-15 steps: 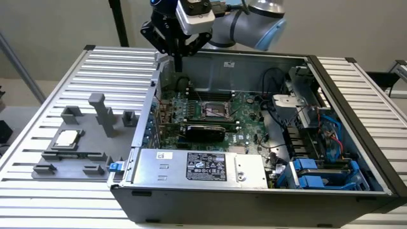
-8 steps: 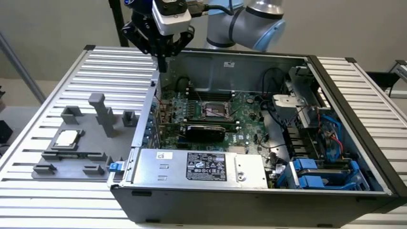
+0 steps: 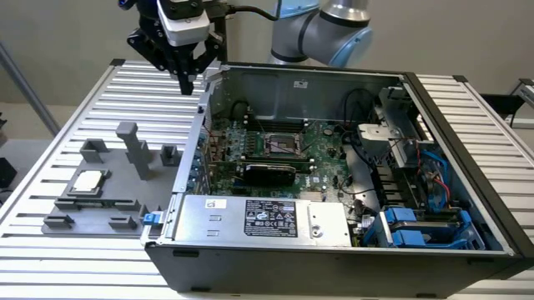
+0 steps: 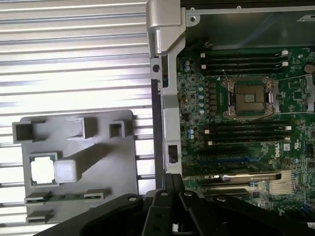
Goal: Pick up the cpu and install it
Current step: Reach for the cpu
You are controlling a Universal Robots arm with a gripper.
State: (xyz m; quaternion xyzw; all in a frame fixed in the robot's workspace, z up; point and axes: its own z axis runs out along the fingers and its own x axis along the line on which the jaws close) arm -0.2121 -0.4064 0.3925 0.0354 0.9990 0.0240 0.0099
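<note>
The cpu [image 3: 87, 181], a small square chip with a pale metal top, lies in a recess of the grey fixture plate [image 3: 117, 187] on the slatted table, at the exterior view's left. In the wrist view the cpu [image 4: 43, 169] sits in its frame on that plate [image 4: 103, 152]. My gripper [image 3: 185, 86] hangs high above the table's far part, beside the case's back corner, well away from the cpu. Its dark fingers [image 4: 170, 194] are shut with nothing between them. The motherboard socket [image 3: 284, 145] lies open inside the case, its dark square [image 4: 249, 97] framed in metal.
The open computer case [image 3: 467, 187] takes up the exterior view's middle and right, with its power supply [image 3: 267, 219] at the front and blue drive brackets [image 3: 417, 231]. Grey blocks [image 3: 134, 150] stand upright on the fixture plate. The case's side wall [image 4: 165, 73] runs between plate and motherboard.
</note>
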